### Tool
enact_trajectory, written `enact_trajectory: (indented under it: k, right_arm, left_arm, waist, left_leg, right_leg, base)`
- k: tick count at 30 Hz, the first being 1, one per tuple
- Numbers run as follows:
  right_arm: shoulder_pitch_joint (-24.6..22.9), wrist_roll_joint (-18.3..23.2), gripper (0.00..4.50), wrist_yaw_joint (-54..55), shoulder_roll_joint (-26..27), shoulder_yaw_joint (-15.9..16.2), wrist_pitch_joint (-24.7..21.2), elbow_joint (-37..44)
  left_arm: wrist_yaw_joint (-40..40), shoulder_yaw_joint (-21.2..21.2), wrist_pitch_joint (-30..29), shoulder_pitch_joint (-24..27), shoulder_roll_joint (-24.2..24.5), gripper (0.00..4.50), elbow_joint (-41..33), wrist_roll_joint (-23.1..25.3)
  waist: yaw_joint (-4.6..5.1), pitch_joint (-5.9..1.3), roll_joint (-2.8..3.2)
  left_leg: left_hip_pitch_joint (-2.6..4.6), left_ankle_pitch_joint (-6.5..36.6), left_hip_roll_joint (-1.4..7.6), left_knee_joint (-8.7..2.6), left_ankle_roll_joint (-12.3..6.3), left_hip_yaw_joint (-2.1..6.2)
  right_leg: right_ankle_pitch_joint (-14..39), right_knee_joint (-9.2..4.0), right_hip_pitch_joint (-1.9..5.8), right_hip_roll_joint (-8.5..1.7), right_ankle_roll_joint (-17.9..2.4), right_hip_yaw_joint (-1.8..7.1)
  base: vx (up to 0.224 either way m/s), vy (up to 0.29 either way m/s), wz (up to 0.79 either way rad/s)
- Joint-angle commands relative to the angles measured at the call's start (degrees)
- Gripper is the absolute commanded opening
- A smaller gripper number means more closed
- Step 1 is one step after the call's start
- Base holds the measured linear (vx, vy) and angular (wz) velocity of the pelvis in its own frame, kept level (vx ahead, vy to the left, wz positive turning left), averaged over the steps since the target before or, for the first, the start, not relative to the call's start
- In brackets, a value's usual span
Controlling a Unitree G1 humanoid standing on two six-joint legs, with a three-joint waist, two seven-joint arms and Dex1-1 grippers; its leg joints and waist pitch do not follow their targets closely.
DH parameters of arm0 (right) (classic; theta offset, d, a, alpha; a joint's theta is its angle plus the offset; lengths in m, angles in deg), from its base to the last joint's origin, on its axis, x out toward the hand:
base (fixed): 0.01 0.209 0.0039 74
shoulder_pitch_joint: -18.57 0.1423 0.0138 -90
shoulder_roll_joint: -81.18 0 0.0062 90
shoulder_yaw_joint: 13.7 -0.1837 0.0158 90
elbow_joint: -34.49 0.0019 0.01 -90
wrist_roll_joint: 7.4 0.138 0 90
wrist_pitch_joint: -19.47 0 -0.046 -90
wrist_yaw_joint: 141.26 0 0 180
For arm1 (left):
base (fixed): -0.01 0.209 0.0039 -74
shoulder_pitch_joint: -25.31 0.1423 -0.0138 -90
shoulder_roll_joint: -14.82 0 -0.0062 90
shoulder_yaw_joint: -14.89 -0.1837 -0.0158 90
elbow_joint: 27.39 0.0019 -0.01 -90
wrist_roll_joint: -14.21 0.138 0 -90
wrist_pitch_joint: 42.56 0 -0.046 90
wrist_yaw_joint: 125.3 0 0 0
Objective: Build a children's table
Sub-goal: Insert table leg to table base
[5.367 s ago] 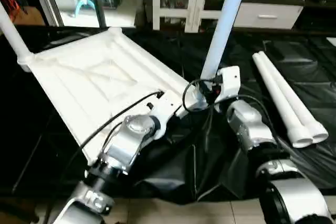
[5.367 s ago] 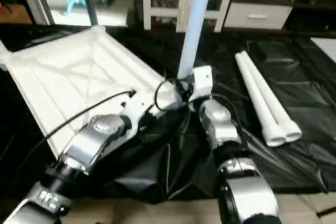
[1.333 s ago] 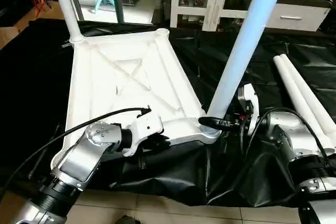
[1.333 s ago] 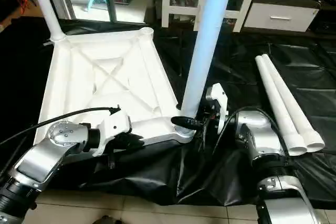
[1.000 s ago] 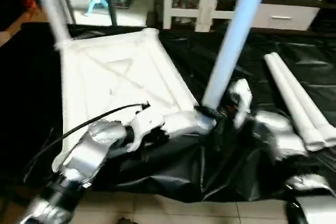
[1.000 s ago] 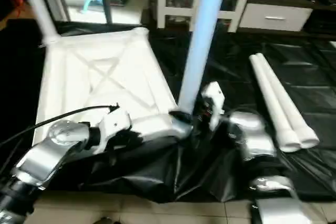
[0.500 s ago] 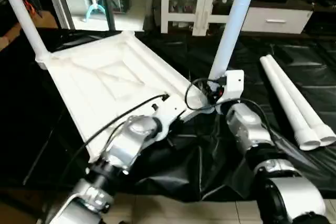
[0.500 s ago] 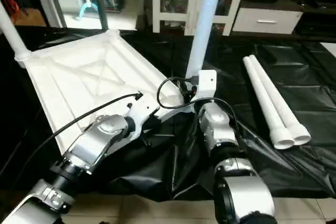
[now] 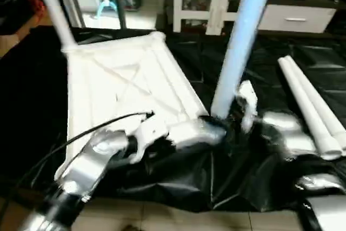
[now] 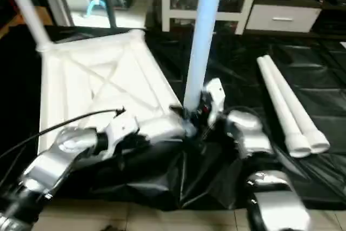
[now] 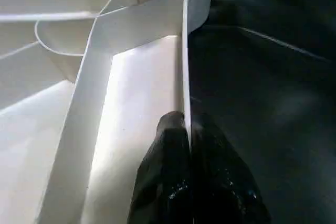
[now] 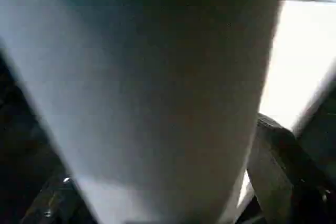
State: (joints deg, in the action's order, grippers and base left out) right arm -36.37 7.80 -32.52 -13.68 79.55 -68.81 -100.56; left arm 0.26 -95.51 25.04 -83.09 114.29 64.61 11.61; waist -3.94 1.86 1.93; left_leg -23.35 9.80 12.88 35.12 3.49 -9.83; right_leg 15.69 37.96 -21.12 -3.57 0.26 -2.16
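Second leg standing in the near corner socket, tabletop clamped at its rim.

The tabletop [image 9: 124, 90] lies underside-up on black sheeting on the floor; one leg [image 9: 54, 9] stands at the far corner, a second leg [image 10: 203, 36] rises from the near corner, and two spare legs [image 10: 289, 106] lie to the right, side by side. The left gripper [image 11: 187, 129] has its fingers pinched narrow on the thin rim wall. The right gripper [image 12: 157, 192] straddles the second leg's base; whether its fingers bear on it I cannot tell. Judged: the plastic is light, stiff and smooth, so slippery. The rim suits steadying; a leg is best gripped low, near the socket, where leverage is least.
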Motion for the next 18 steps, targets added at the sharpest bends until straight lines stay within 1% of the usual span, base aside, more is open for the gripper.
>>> enact_trajectory:
  k: [1, 2, 3, 4, 5, 6, 7, 8, 10, 11, 12, 13, 14, 15, 18]
  right_arm:
    - [-0.3, 0.0, 3.29, -0.8, -3.9, -1.7, -1.6, 0.7]
    - [-0.4, 0.3, 3.29, -1.6, -4.1, -1.8, -1.9, 0.9]
    - [-0.7, 0.6, 3.29, -2.9, -4.3, -2.0, -2.7, 1.2]
    - [-0.9, 0.6, 3.05, -3.3, -4.4, -2.4, -3.0, 1.3]
    - [-0.9, 0.6, 2.98, -3.3, -4.4, -2.4, -3.0, 1.3]
    - [-0.9, 0.8, 2.98, -3.2, -4.3, -2.8, -3.6, 1.1]
    - [-1.0, 1.3, 2.80, -3.1, -4.4, -2.8, -4.4, 1.5]
    - [-1.2, 1.6, 2.67, -2.9, -4.3, -2.5, -4.8, 1.9]
    - [-1.6, 1.8, 2.59, -2.9, -4.1, -2.1, -5.1, 2.8]
    - [-1.7, 1.8, 2.56, -2.8, -3.8, -2.1, -5.1, 2.9]
    - [-1.8, 1.7, 2.42, -2.8, -3.6, -2.1, -5.1, 3.0]
    - [-1.8, 1.7, 2.42, -2.7, -3.4, -2.1, -5.2, 3.1]
    - [-1.8, 1.5, 2.31, -2.6, -3.2, -2.2, -5.2, 3.0]
    - [-1.7, 1.3, 2.23, -2.0, -3.0, -2.3, -5.1, 2.5]
    - [-1.3, 0.4, 2.15, 0.4, -2.4, -2.5, -4.9, 1.3]
  left_arm:
    - [-5.7, -0.9, 0.7, 0.8, 0.4, 0.00, -3.5, -4.2]
    - [-5.9, -0.9, 0.8, 0.9, 0.5, 0.00, -3.6, -4.4]
    - [-6.1, -0.7, 1.3, 0.9, 0.5, 0.00, -3.5, -4.3]
    - [-6.0, -0.6, 1.7, 1.0, 0.5, 0.00, -3.4, -4.1]
    - [-6.0, -0.6, 1.7, 1.0, 0.5, 0.00, -3.4, -4.1]
    - [-5.9, -0.4, 1.8, 0.9, 0.5, 0.00, -3.2, -3.9]
    - [-5.5, -0.4, 1.6, 0.7, 0.6, 0.00, -3.0, -3.7]
    - [-5.2, -0.5, 1.6, 0.5, 0.7, 0.00, -2.8, -3.4]
    - [-4.8, -0.6, 1.4, 0.3, 0.9, 0.00, -2.7, -3.1]
    - [-4.8, -0.6, 1.3, 0.4, 1.0, 0.00, -2.7, -3.1]
    - [-4.8, -0.6, 1.1, 0.3, 1.1, 0.00, -2.6, -2.9]
    - [-4.8, -0.5, 1.1, 0.4, 1.2, 0.00, -2.6, -2.8]
    - [-4.8, -0.4, 1.0, 0.4, 1.3, 0.00, -2.5, -2.6]
    - [-4.6, -0.3, 1.1, 0.4, 1.4, 0.00, -2.3, -2.4]
    - [-4.1, -0.2, 1.1, 0.3, 1.5, 0.00, -1.9, -1.8]
  waist:
    - [0.15, -3.94, -0.38]
    - [0.10, -3.82, -0.46]
    - [0.06, -3.77, -0.44]
    - [-0.03, -3.82, -0.43]
    - [-0.10, -3.89, -0.42]
    - [-0.09, -3.94, -0.49]
    - [-0.22, -3.97, -0.37]
    - [-0.21, -4.05, -0.43]
    - [-0.32, -4.15, -0.50]
    - [-0.29, -4.11, -0.55]
    - [-0.31, -4.14, -0.53]
    - [-0.29, -4.15, -0.61]
    - [-0.34, -4.08, -0.50]
    - [-0.29, -4.04, -0.54]
    - [-0.14, -3.98, -0.50]
  left_leg:
    - [1.77, 2.1, 0.39, -2.63, -6.92, -0.31]
    - [1.81, 3.2, 0.40, -2.76, -6.30, -0.30]
    - [1.84, 3.6, 0.39, -2.81, -6.02, -0.32]
    - [1.87, 3.6, 0.46, -2.83, -5.59, -0.28]
    - [1.95, 3.3, 0.46, -2.79, -5.60, -0.29]
    - [1.86, 2.6, 0.40, -2.73, -5.74, -0.28]
    - [1.81, 1.7, 0.35, -2.71, -5.99, -0.23]
    - [1.74, 0.8, 0.31, -2.64, -6.16, -0.21]
    - [1.68, 0.0, 0.26, -2.52, -6.56, -0.21]
    - [1.63, 0.0, 0.25, -2.55, -6.64, -0.19]
    - [1.65, 0.0, 0.24, -2.53, -6.65, -0.19]
    - [1.65, 0.0, 0.22, -2.51, -6.66, -0.22]
    - [1.73, 0.6, 0.29, -2.56, -6.58, -0.23]
    - [1.70, 1.0, 0.30, -2.60, -6.37, -0.25]
    - [1.71, 1.3, 0.28, -2.70, -5.92, -0.20]
  right_leg:
    - [-17.1, -3.36, 2.05, -2.75, -16.0, 1.24]
    - [-14.9, -3.57, 2.04, -2.83, -16.1, 1.29]
    - [-13.9, -3.70, 2.04, -2.83, -16.1, 1.32]
    - [-13.2, -3.68, 2.07, -2.85, -15.9, 1.39]
    - [-13.7, -3.65, 2.03, -2.83, -15.9, 1.42]
    - [-14.5, -3.53, 2.11, -2.79, -15.9, 1.44]
    - [-15.7, -3.44, 2.06, -2.78, -15.9, 1.38]
    - [-16.8, -3.31, 2.12, -2.72, -15.8, 1.37]
    - [-18.5, -3.16, 2.14, -2.75, -15.8, 1.38]
    - [-18.6, -3.17, 2.14, -2.74, -15.7, 1.35]
    - [-18.6, -3.17, 2.12, -2.72, -15.5, 1.34]
    - [-18.6, -3.18, 2.13, -2.72, -15.6, 1.34]
    - [-17.8, -3.28, 1.97, -2.77, -15.6, 1.35]
    - [-17.0, -3.32, 2.01, -2.79, -15.7, 1.38]
    - [-16.1, -3.39, 1.97, -2.80, -15.6, 1.37]
  base:
    - [0.000, 0.000, 0.00]
    - [0.000, 0.000, 0.00]
    - [0.000, 0.000, 0.00]
    - [0.000, 0.000, 0.00]
    - [0.000, 0.000, 0.00]
    - [0.000, 0.000, 0.00]
    - [0.000, 0.000, 0.00]
    - [0.000, 0.000, 0.00]
    - [0.000, 0.000, 0.00]
    - [0.000, 0.000, 0.00]
    - [0.000, 0.000, 0.00]
    - [0.000, 0.000, 0.00]
    - [0.000, 0.000, 0.00]
    - [0.000, 0.000, 0.00]
    - [0.000, 0.000, 0.00]
